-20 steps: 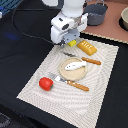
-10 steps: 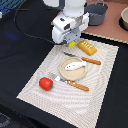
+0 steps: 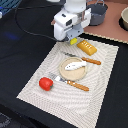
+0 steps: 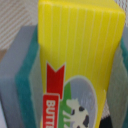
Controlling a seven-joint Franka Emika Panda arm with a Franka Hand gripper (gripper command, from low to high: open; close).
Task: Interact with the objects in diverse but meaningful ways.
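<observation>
Above the far edge of the striped woven placemat, the white gripper is clamping a yellow rectangular butter packet with a red label between its teal-padded fingers. The gripper is lifting the packet upward, with the orange-brown bread loaf just beside it. Open mat is lying toward the red tomato.
</observation>
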